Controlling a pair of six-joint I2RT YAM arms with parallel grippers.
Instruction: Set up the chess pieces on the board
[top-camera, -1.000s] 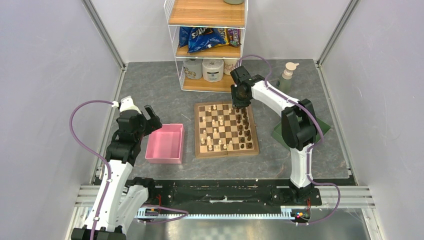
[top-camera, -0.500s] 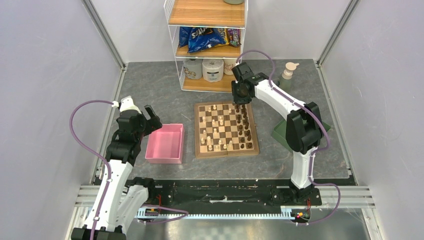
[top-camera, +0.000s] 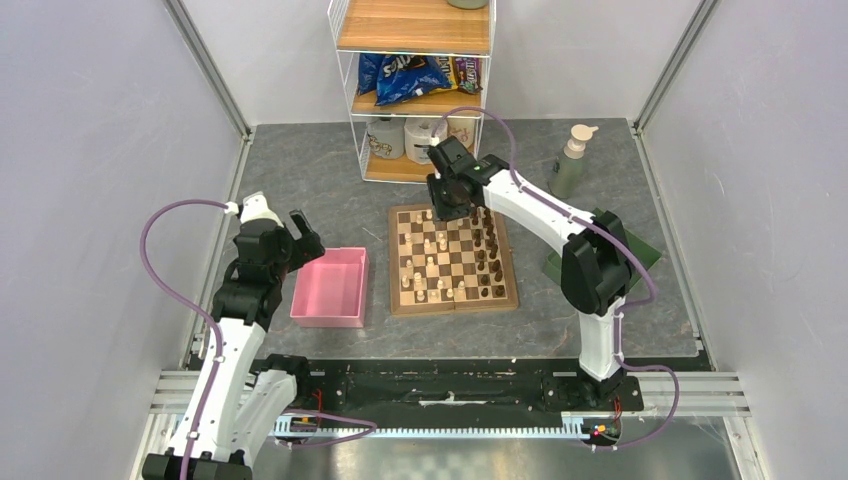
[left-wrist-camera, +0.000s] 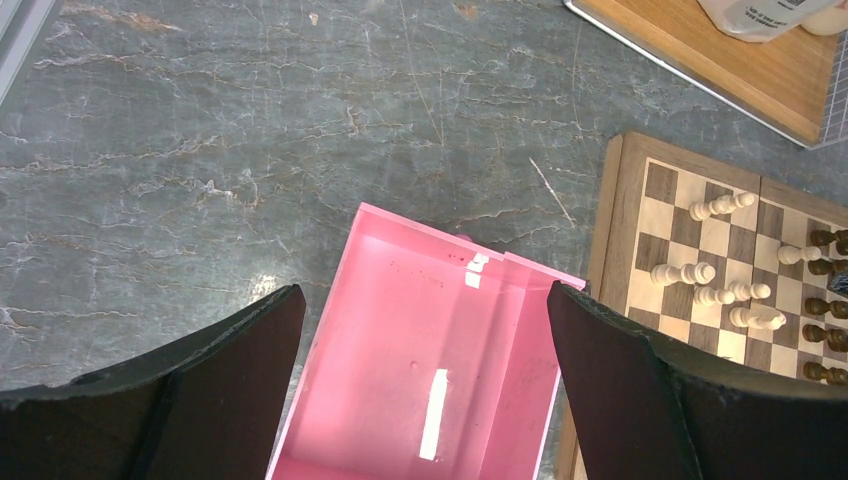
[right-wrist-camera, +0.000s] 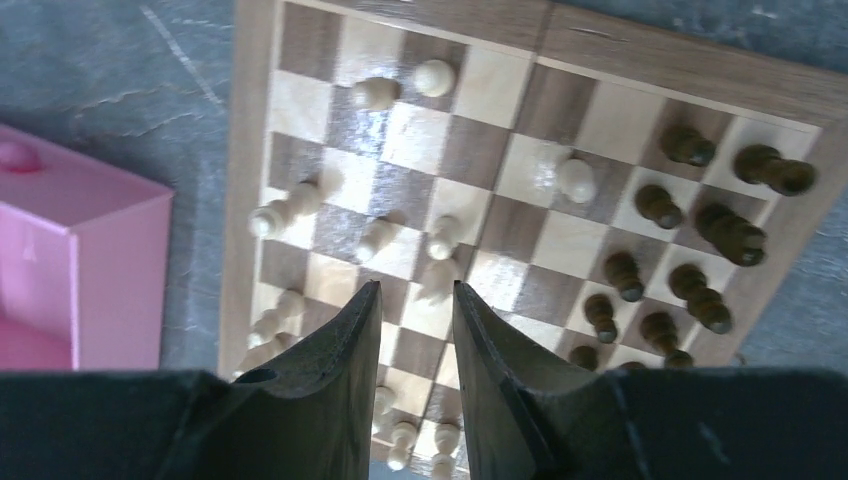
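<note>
Bench (top-camera: 320, 190) clutter
Pink tray (top-camera: 327, 318) left, green tray (top-camera: 646, 250) right, shelf rack (top-camera: 413, 30) with chip bags (top-camera: 410, 78), pump bottle (top-camera: 572, 155) behind.

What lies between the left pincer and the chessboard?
The pink tray lies between the left pincer and the board, with a narrow strip of grey tabletop before the board's edge. The top view shows it best.
</note>
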